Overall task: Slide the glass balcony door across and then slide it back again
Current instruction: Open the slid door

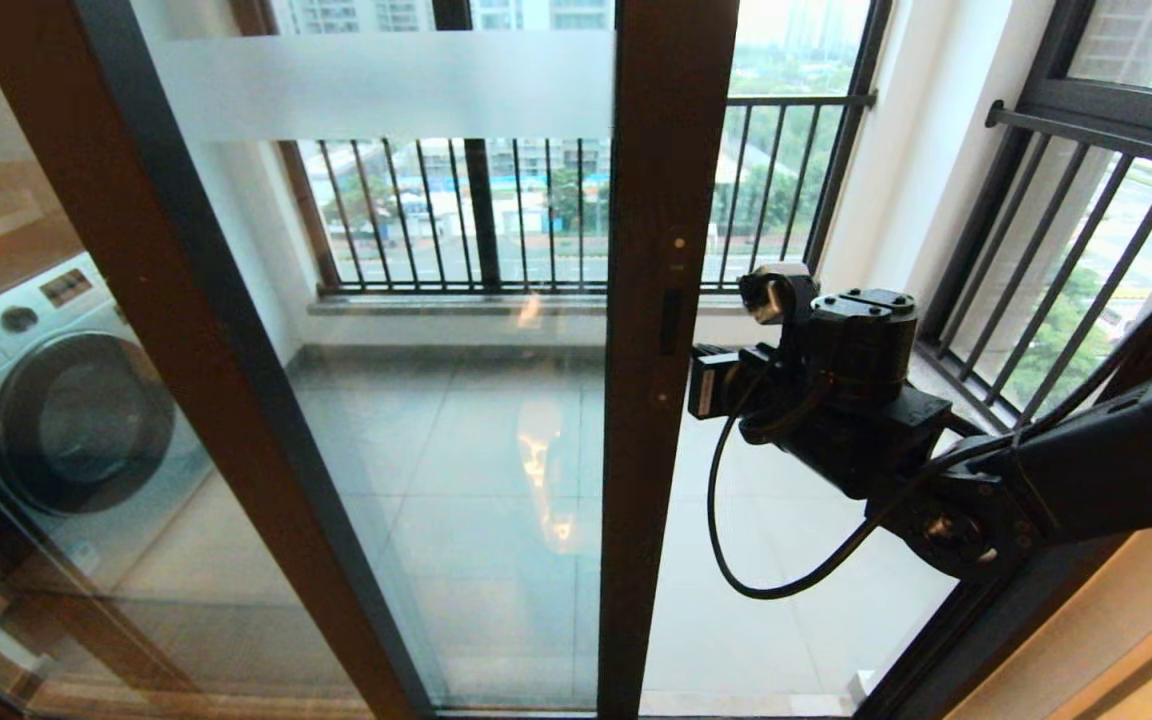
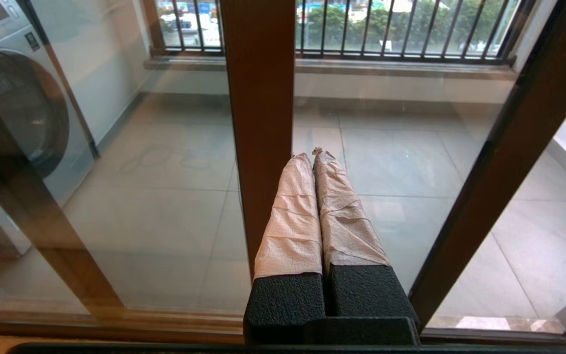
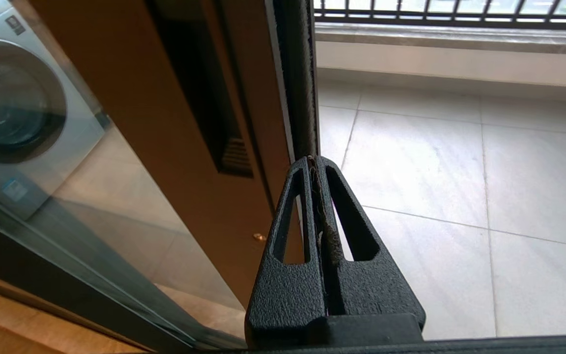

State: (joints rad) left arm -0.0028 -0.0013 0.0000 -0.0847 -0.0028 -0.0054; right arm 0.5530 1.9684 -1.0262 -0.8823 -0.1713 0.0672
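Observation:
The glass balcony door (image 1: 661, 200) stands part-way across, with its frosted band (image 1: 386, 85) up high and a black handle slot (image 1: 671, 320) in its brown stile. An open gap lies to the right of the stile. My right gripper (image 1: 698, 385) reaches in from the right at handle height. In the right wrist view the right gripper (image 3: 313, 160) is shut, with its tips against the stile's dark edge (image 3: 297, 73), beside the handle slot (image 3: 204, 98). My left gripper (image 2: 312, 152) is shut with paper-wrapped fingers (image 2: 293, 216), low before the glass next to a brown stile (image 2: 258, 123). It holds nothing.
A washing machine (image 1: 56, 410) stands behind the glass at the left. A slanting brown frame (image 1: 186, 330) crosses the left side. Black-barred windows (image 1: 1066, 270) close the balcony at the right and the back. The grey tiled balcony floor (image 1: 786, 620) shows through the gap.

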